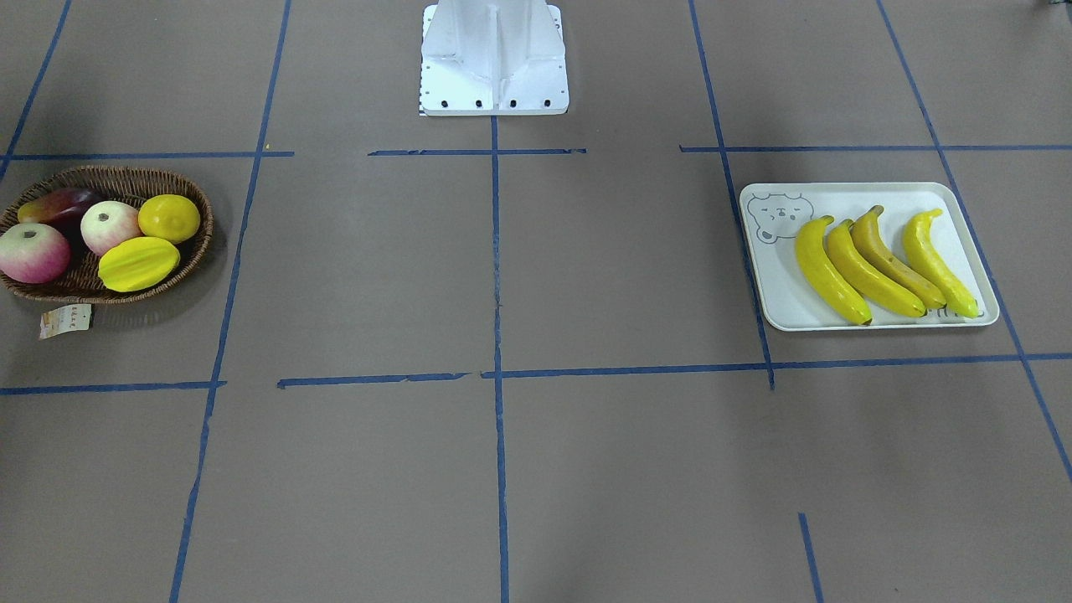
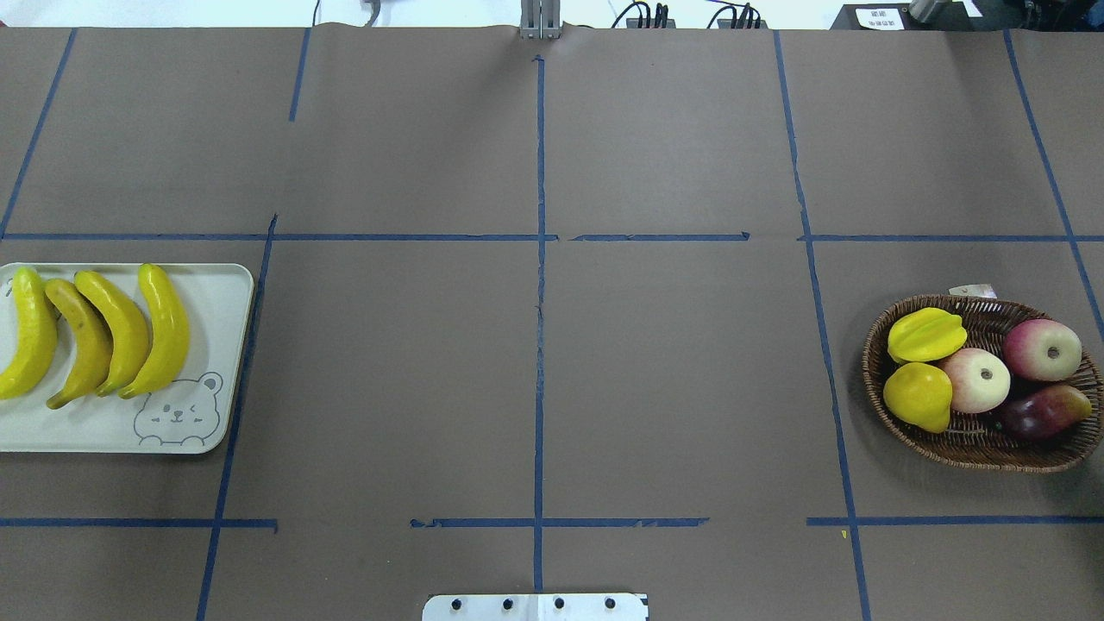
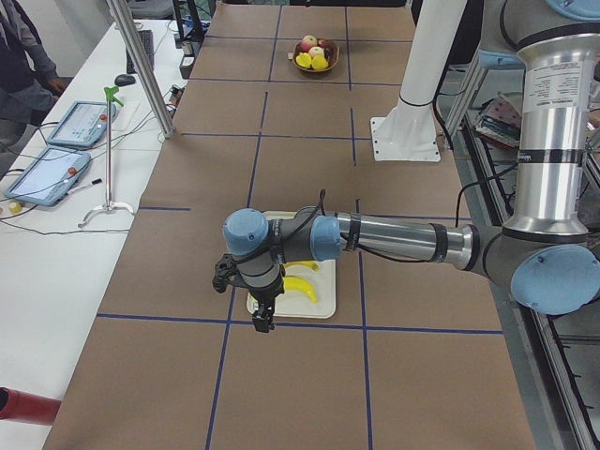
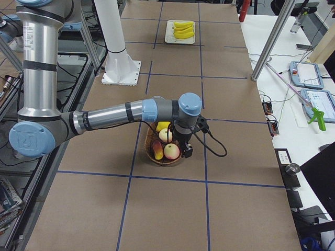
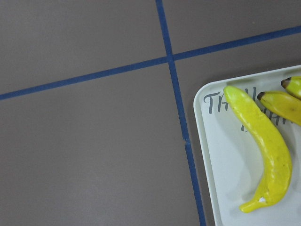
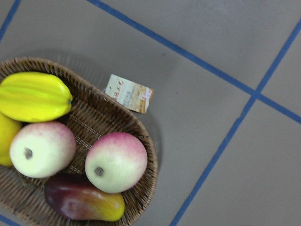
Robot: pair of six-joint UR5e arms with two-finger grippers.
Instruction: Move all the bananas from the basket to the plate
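Left hand shows only in the side view, hanging off the near arm, pointing down. I cannot tell how far it is open, but it holds nothing; its wrist camera shows no fingers. Right under it is bare bench, with the plate beside. The left wrist view catches the plate corner with the grey lettering, plus one full banana and two dark tips.

All four bananas lie on the plate side by side, touching or nearly so, slanted the same way. The duller banana is third counting from the bear drawing. No banana shows in the basket.

Right hand also shows only from the side, hanging off the near arm and pointing down over the basket. I cannot tell its opening either, and its wrist view shows no fingers. Below it the basket holds a starfruit, a lemon, two apples and a dark red mango, packed together and touching. The paper tag lies on the bench just outside the basket rim.

The two hands are well apart, one at each end of the bench. Plate and basket sit the same way, with the white robot base between them at the bench edge.
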